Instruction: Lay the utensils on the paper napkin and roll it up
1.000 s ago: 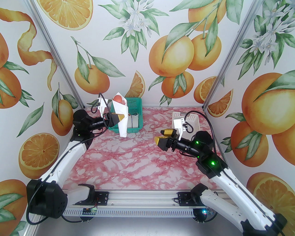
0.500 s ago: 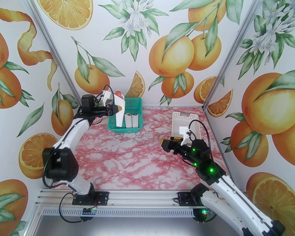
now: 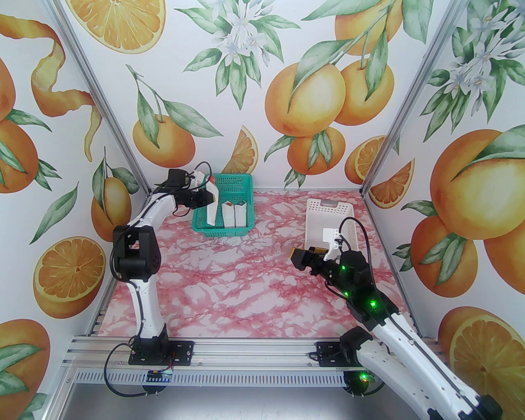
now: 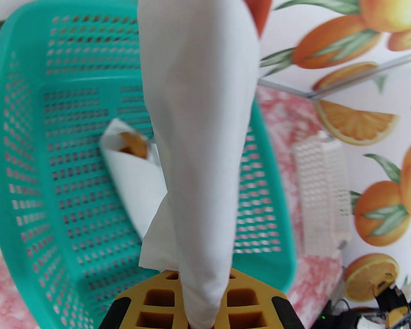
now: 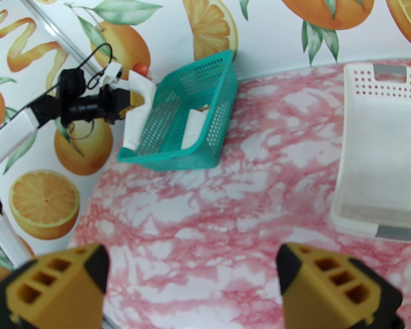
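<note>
We note left gripper clamped on rolled paper napkin over teal basket, upper left | right gripper jaws apart, centre right.

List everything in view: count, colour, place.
roll: one, white, held at the green basket's left side
utensil tip: one, orange, poking from the roll's top
bundles: two, white with brown tips, inside the green basket
green basket: one, teal, far left of the table
white basket: one, white, far right of the table
table: one, pink marbled
left pincer: one, yellow and black, shut on the roll
right pincer: one, yellow and black, open, over the table by the white basket
</note>
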You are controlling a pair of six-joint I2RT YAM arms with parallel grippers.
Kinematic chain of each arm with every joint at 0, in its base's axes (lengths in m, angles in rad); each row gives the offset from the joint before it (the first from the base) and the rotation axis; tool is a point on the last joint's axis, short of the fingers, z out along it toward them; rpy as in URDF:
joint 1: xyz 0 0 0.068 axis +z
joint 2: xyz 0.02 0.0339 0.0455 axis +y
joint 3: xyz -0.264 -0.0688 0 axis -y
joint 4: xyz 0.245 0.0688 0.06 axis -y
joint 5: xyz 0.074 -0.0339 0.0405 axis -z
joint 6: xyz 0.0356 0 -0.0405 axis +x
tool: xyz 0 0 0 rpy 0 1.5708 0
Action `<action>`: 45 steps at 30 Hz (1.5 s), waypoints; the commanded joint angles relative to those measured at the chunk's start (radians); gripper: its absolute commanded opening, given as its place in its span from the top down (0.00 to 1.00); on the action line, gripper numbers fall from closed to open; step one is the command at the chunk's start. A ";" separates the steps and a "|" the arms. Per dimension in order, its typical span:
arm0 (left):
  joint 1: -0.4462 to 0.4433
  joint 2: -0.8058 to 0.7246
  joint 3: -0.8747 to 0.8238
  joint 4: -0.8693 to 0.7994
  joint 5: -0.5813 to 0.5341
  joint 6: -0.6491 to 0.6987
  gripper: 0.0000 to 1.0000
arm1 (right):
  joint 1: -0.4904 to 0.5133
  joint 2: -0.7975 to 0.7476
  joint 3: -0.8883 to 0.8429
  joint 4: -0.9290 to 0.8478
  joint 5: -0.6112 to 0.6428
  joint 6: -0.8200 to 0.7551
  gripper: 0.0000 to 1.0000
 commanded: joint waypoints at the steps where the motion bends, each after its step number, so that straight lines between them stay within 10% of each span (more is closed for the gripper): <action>1: -0.042 0.059 0.098 -0.094 -0.148 0.021 1.00 | -0.022 0.001 -0.023 0.023 0.004 0.015 0.08; 17: -0.089 0.247 0.230 -0.153 -0.339 -0.125 1.00 | -0.110 0.038 -0.077 0.100 -0.077 0.039 0.08; 45: -0.088 0.356 0.279 -0.200 -0.178 -0.189 1.00 | -0.154 0.078 -0.124 0.195 -0.126 0.082 0.08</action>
